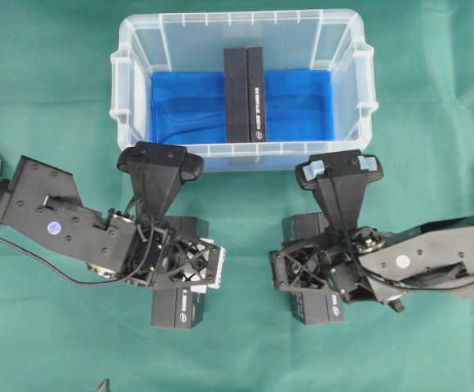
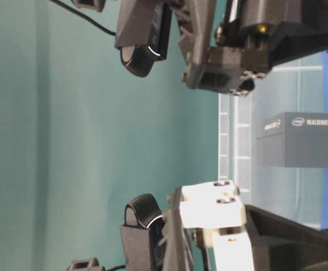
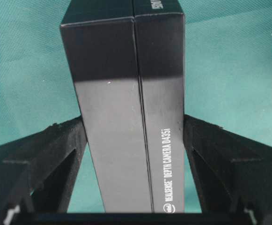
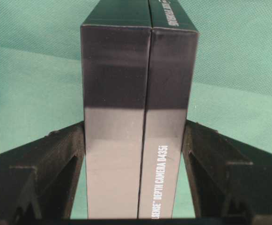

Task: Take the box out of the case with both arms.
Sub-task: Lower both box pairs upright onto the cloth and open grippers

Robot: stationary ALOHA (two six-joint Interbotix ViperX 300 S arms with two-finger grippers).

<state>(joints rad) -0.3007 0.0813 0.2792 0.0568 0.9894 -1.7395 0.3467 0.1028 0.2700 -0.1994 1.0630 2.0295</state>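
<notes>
- Three black rectangular cardboard camera boxes show in the overhead view: one box in the case (image 1: 245,94) stands on edge on the blue floor sheet (image 1: 179,102), at the middle, well apart from both end walls.
- One clear rectangular plastic case (image 1: 135,41) sits on the green cloth (image 1: 49,98) at the far side of the table, just beyond both wrists.
- Left gripper (image 3: 135,140): its black fingers (image 3: 56,150) are clamped on both long sides of the left-hand box (image 3: 121,117), which is out of the case and over the cloth in front of it.
- Right gripper (image 4: 136,140): likewise clenched on the right-hand box (image 4: 136,93), pads touching both flanks, also outside the case.
- Progress, as I judge it: two boxes are already out and gripped, neither yet let go; whether they rest on the cloth or hang just above it I cannot tell.
- Remaining: setting these down, then fetching the last box from the case, if the task wants it too.
</notes>
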